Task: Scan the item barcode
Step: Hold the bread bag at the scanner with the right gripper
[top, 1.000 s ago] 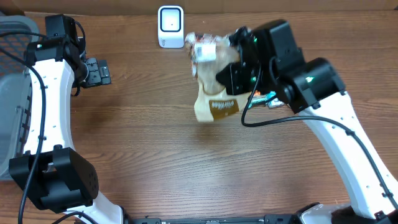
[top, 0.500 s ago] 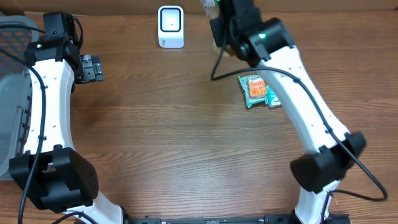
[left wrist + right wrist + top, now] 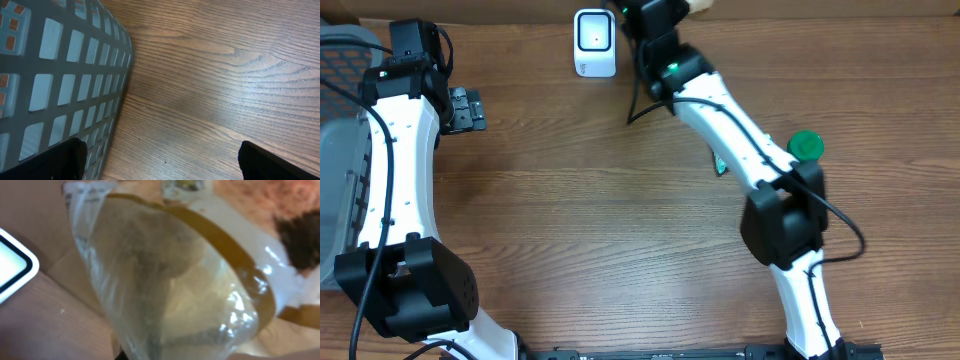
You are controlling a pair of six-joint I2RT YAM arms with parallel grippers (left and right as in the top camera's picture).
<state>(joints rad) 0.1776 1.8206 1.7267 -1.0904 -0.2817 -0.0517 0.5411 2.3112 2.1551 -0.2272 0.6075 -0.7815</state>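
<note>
The left arm (image 3: pixel 395 150) runs up the left side, its left gripper (image 3: pixel 468 108) wide open in the upper left. The right arm (image 3: pixel 740 140) stretches from lower right to the top middle, where the right gripper (image 3: pixel 655 12) squeezes a clear bag (image 3: pixel 175 290).

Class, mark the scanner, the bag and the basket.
scanner (image 3: pixel 594 38): overhead view, white front face.
bag (image 3: pixel 165 290): right wrist view, clear plastic side.
basket (image 3: pixel 55 85): left wrist view, grid wall.
</note>
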